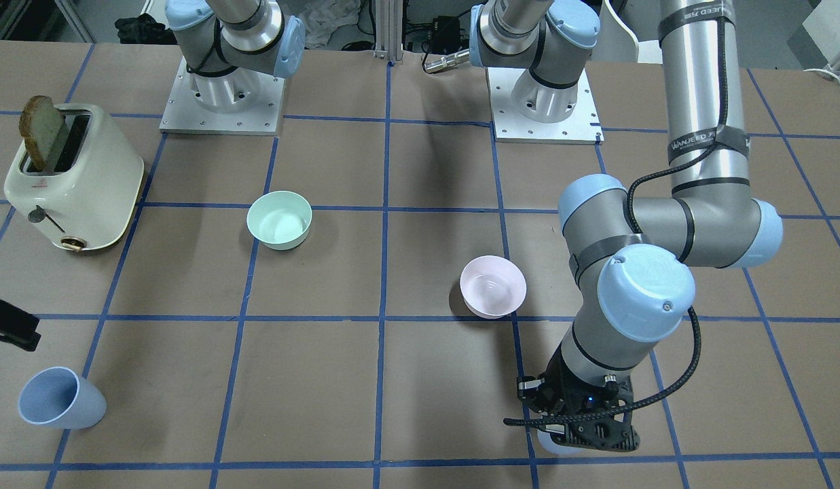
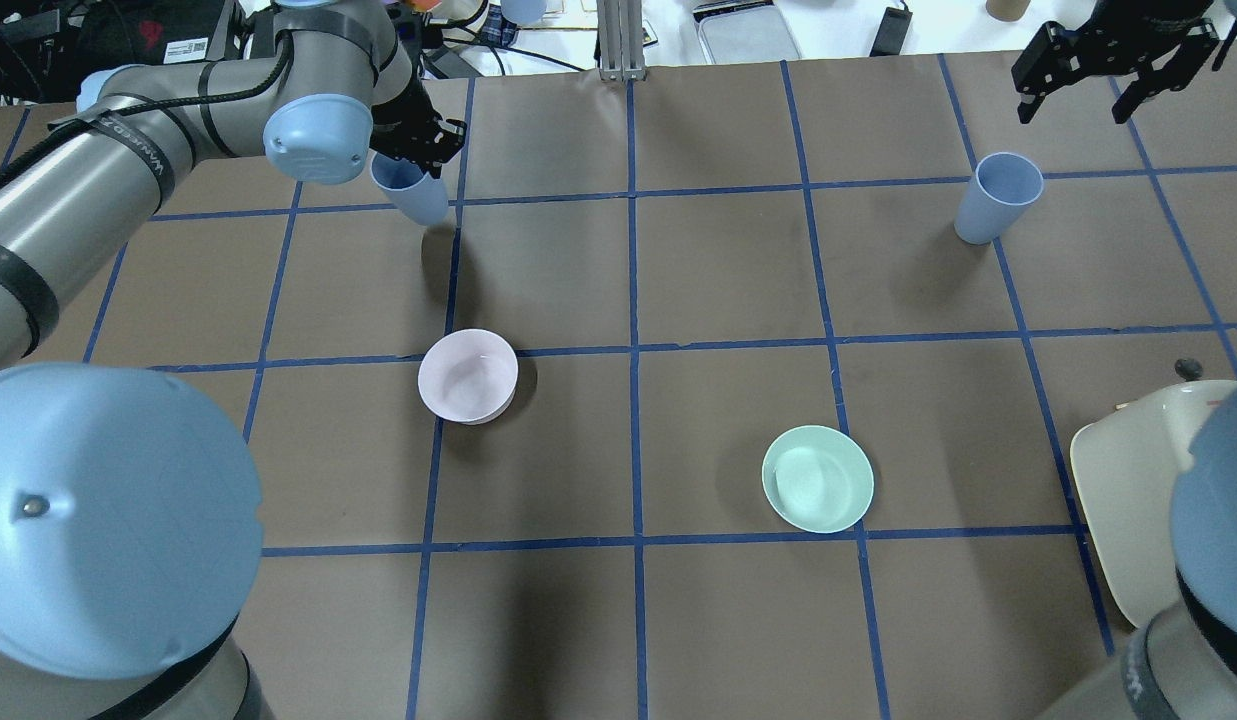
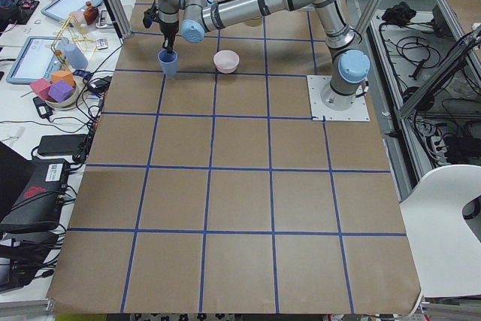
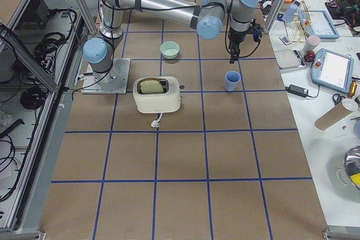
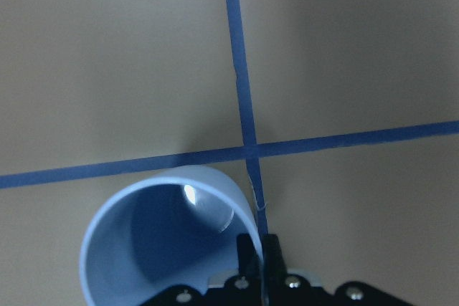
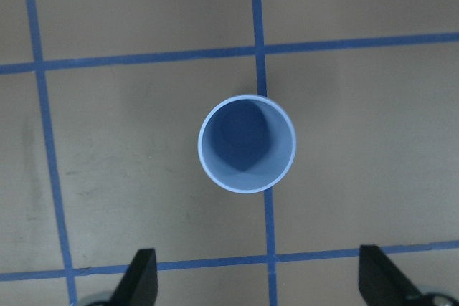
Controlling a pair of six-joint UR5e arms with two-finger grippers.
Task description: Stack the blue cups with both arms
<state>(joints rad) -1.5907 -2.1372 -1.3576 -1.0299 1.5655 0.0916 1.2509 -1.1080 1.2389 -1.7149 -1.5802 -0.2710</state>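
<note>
One blue cup (image 2: 414, 193) hangs tilted in my left gripper (image 2: 421, 158) at the far left of the table. In the left wrist view the fingers (image 5: 262, 259) are pinched shut on the rim of this cup (image 5: 161, 238). In the front view the gripper (image 1: 582, 431) hides nearly all of it. The second blue cup (image 2: 998, 196) stands upright on the far right, also seen in the front view (image 1: 60, 398). My right gripper (image 2: 1073, 100) is open above and beyond it. In the right wrist view the cup (image 6: 247, 143) sits centred ahead of the spread fingers (image 6: 140, 277).
A pale pink bowl (image 2: 468, 375) sits left of centre and a mint-green bowl (image 2: 818, 478) right of centre. A cream toaster (image 1: 73, 176) with a bread slice stands near the robot's right side. The arm base plates (image 1: 221, 102) are at the near edge.
</note>
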